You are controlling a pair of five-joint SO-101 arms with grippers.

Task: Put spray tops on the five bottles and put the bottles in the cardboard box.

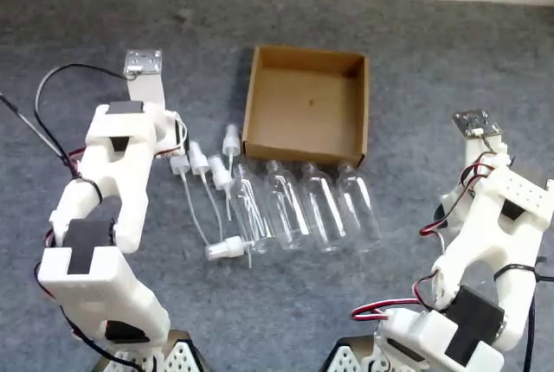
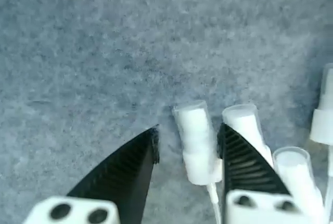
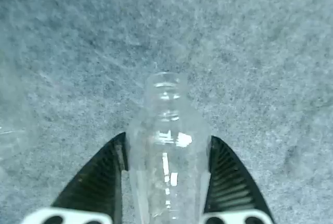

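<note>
Between the fingers of my open left gripper (image 2: 189, 129) lies a white spray top (image 2: 195, 146), close to one black finger (image 2: 242, 161), with more tops (image 2: 296, 174) beside it. From above, that gripper (image 1: 176, 154) hangs over the spray tops (image 1: 198, 157) lying left of the bottles. My right gripper (image 3: 167, 146) is shut on an uncapped clear bottle (image 3: 167, 146), neck pointing away, low over the grey mat. Several clear bottles (image 1: 322, 206) lie side by side in front of the cardboard box (image 1: 260, 99). One spray top (image 1: 227, 249) lies apart at their near end.
The box is open and holds nothing. The right arm (image 1: 493, 208) stands well right of the bottle row, over bare grey mat (image 1: 415, 78). Thin dip tubes (image 1: 195, 212) trail from the tops toward the front.
</note>
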